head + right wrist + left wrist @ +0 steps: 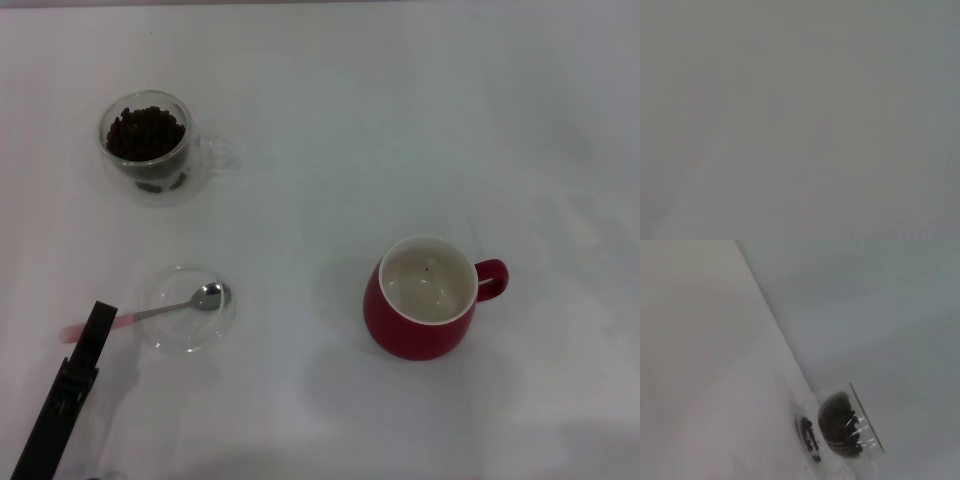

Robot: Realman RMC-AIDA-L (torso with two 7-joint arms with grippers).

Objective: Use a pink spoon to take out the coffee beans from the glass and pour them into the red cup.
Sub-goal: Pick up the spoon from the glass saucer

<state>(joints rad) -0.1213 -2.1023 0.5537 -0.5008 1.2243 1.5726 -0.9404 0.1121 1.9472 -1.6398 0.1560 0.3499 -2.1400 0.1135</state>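
Left gripper [98, 318] is sitting right over the pale handle end of the pink spoon [180, 303], coming in low from the near left corner. Honestly can't tell if its fingers are apart or already pinching the handle, since only a dark bar is showing in the head view. Spoon's bowl is resting in the clear glass saucer [222, 328] and the handle is poking out over the rim toward the gripper.

Stuff I'm worrying about: that handle is slim and lying nearly flat, so a slightly off pinch is probably going to flip the spoon or drag the saucer along. Saucer looks light and slidey.

Further out, the glass [148, 148] is standing at the far left, full of coffee beans [146, 132], also showing in the left wrist view. It's small and heaped, so I'm guessing a clumsy scoop is going to tip it or scatter beans. The red cup [428, 296] is sitting well apart on the right, so there's a long carry for spilling. Right gripper isn't showing anywhere.
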